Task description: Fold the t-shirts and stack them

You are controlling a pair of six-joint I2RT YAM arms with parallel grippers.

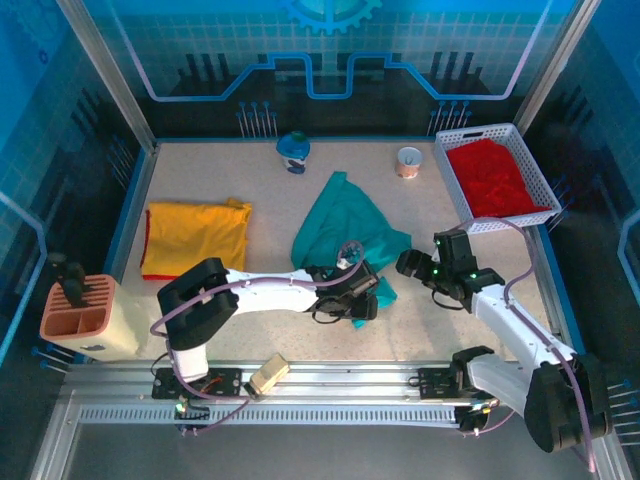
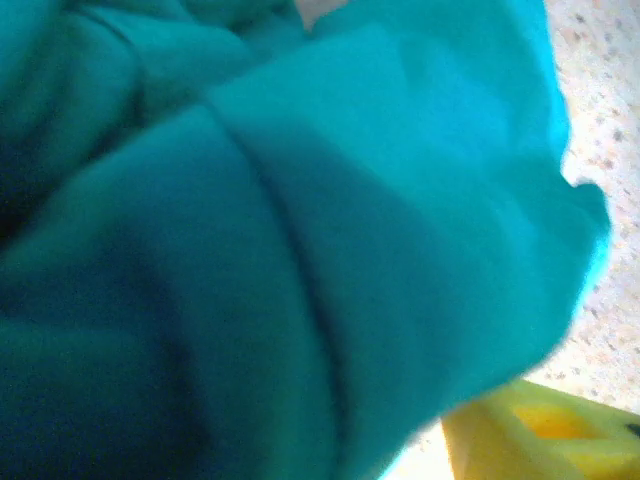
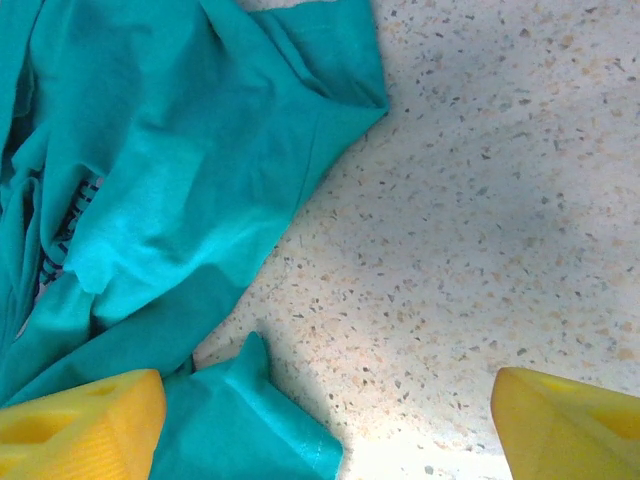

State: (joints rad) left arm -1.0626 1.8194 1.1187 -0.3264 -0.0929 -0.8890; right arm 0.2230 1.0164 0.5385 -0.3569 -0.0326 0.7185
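Top external, white basket [image 1: 508, 223] far right — red tee [image 1: 495, 180] crumpled inside

We find bare table [image 1: 200, 170] far left, along the near edge, and between the teal tee [image 1: 345, 225] and the basket [image 1: 510, 222]. The teal tee heaps the centre; the yellow tee [image 1: 195, 238] covers the left. A cup [image 1: 408, 161] and a blue object [image 1: 293, 153] stand at the far edge.

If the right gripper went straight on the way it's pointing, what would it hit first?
Probably bare tabletop between the right gripper's open fingers; the teal t-shirt lies just beside one finger, though depth is unclear.
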